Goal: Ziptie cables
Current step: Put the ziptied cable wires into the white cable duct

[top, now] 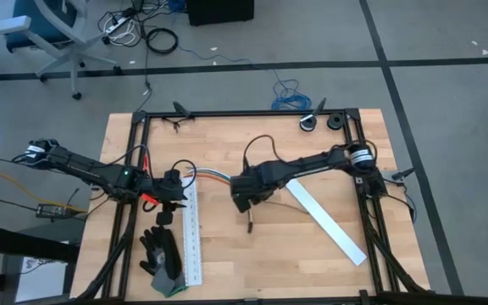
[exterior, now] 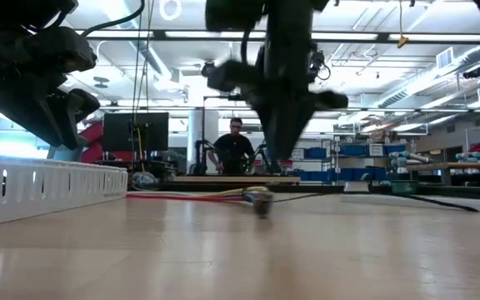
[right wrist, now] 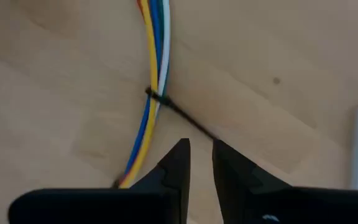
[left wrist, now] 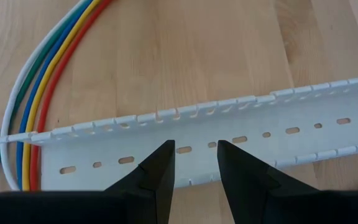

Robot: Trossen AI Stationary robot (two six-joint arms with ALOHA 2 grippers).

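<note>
Two dark arms work over the wooden tabletop point(top: 252, 254); we note the right hand point(right wrist: 201, 149) near its middle, fingers narrow with a slim gap and nothing between them. In the right wrist view the bundle of thin flexible cables point(right wrist: 151, 93) (yellow, blue, white, some red) runs lengthwise away from the hand, and the very thin black plastic ziptie point(right wrist: 182, 115) already wraps it, its free tail slanting off the bundle toward the fingertips and passing out of sight beneath the right-hand one. We judge that the coming move turns on this: the tail's long axis points almost into the gap, so the right hand is plainly the nearer one and needs only a short advance to pinch it. The left hand point(left wrist: 194, 165) hovers over the long white slotted plastic strip point(left wrist: 229, 137), fingers narrow and empty, with the cables' far end curving under that strip's end. A second white strip point(top: 324, 220) lies beside the right arm, clear of the path. A black glove point(top: 161, 254) rests near the tabletop's front edge. Nothing visible blocks the tail.
</note>
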